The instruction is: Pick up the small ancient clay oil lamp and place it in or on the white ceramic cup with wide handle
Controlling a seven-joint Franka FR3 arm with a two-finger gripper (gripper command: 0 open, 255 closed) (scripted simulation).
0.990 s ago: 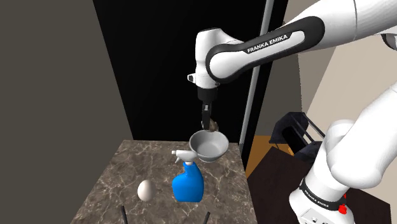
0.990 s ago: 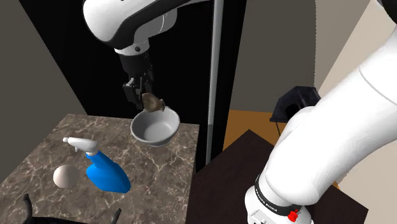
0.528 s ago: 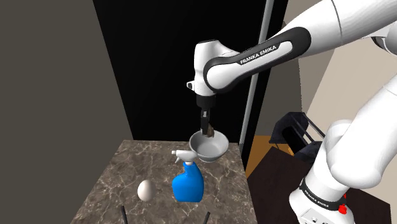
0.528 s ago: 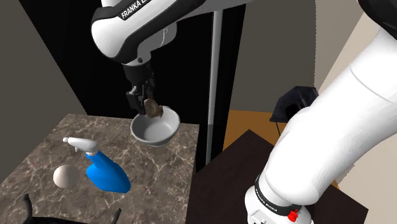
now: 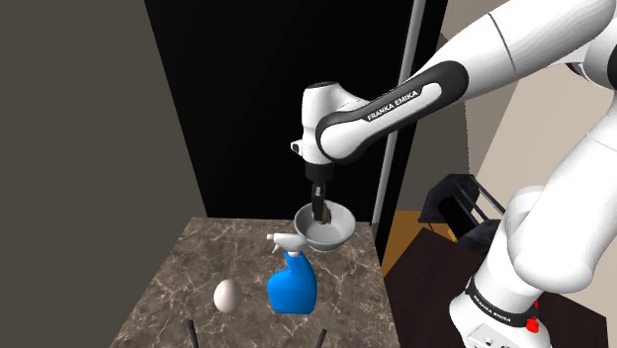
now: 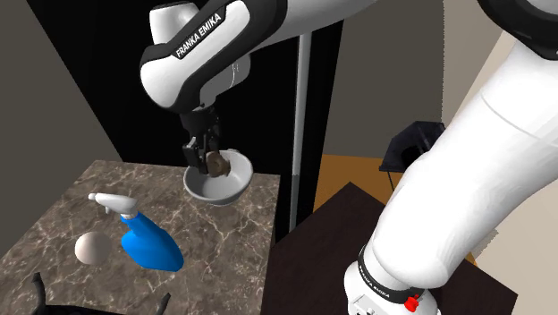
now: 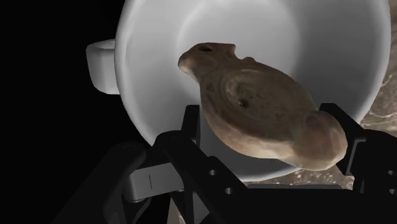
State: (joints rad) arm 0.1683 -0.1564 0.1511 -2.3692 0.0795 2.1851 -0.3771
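Note:
My gripper (image 7: 267, 130) is shut on a small brown clay oil lamp (image 7: 261, 108), clasped sideways between the two black fingers (image 7: 191, 127). Straight beneath it is the wide white cup (image 7: 149, 89), its handle (image 7: 98, 60) sticking out to one side. In the second exterior view the lamp (image 6: 215, 163) hangs at about rim height over the cup's hollow (image 6: 217, 186), with the gripper (image 6: 206, 164) reaching down from above. The shoulder view has the gripper (image 5: 318, 210) dipping into the cup's mouth (image 5: 326, 229) at the table's far end.
A blue spray bottle (image 5: 292, 282) stands just in front of the cup, and a white egg-shaped thing (image 5: 226, 295) sits beside it on the marble table (image 5: 188, 267). A grey pole (image 5: 391, 148) rises behind the cup before a black area. A dark chair (image 5: 460, 203) stands off the table.
The gripper has come straight down with the lamp, from just above the cup to its rim. Bottle, egg-shaped thing and cup have stayed put.

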